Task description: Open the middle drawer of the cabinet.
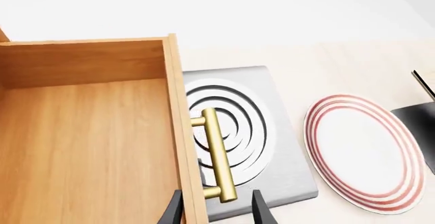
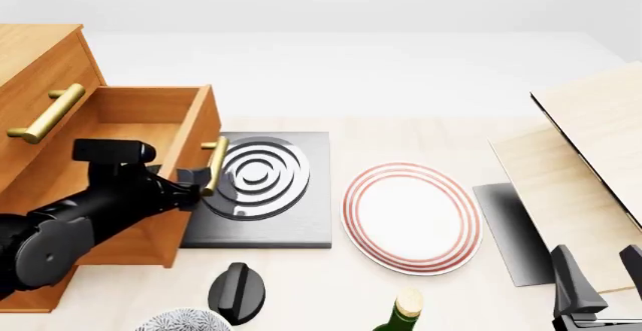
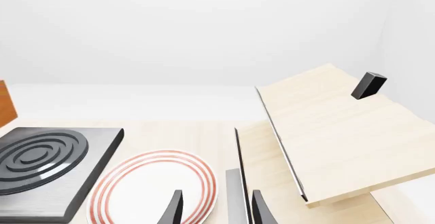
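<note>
Open around the middle drawer (image 2: 150,132) handle (image 2: 213,167), left fingers (image 1: 175,210).

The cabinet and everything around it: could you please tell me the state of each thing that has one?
middle drawer: pulled out, box empty
top drawer: closed
left gripper: fingers astride the middle drawer's handle, contact unclear
right gripper: open, holding nothing
plate: flat, empty
bottle: lying on its side
</note>
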`<state>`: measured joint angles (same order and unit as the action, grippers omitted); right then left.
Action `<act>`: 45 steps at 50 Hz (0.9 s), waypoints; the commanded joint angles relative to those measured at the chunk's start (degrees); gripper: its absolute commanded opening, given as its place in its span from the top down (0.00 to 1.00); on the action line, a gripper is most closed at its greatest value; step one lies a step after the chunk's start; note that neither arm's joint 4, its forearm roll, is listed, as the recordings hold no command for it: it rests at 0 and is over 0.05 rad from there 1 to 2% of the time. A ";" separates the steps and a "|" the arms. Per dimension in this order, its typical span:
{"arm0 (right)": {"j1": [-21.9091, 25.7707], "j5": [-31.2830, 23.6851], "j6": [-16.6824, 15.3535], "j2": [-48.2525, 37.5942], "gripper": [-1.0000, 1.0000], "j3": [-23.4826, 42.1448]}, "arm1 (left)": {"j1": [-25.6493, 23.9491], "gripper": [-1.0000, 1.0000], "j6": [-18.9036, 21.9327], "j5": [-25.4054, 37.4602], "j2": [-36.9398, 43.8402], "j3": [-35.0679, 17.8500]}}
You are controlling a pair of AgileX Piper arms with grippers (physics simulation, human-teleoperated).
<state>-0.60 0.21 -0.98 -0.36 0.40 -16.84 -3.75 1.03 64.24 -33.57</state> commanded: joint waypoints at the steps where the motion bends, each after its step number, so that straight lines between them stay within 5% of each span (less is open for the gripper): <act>1: 0.00 0.00 0.02 0.00 0.00 0.00 | -4.15 0.00 3.88 -3.58 2.42 6.76; 35: 0.00 0.00 0.02 0.00 0.00 0.00 | -11.73 0.00 2.33 -3.90 1.50 6.03; 45: 0.00 0.00 0.02 0.00 0.00 0.00 | -9.25 0.00 5.86 -2.77 -1.45 6.15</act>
<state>-0.60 0.21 -0.98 -0.36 0.40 -19.71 -4.29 1.08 64.67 -33.84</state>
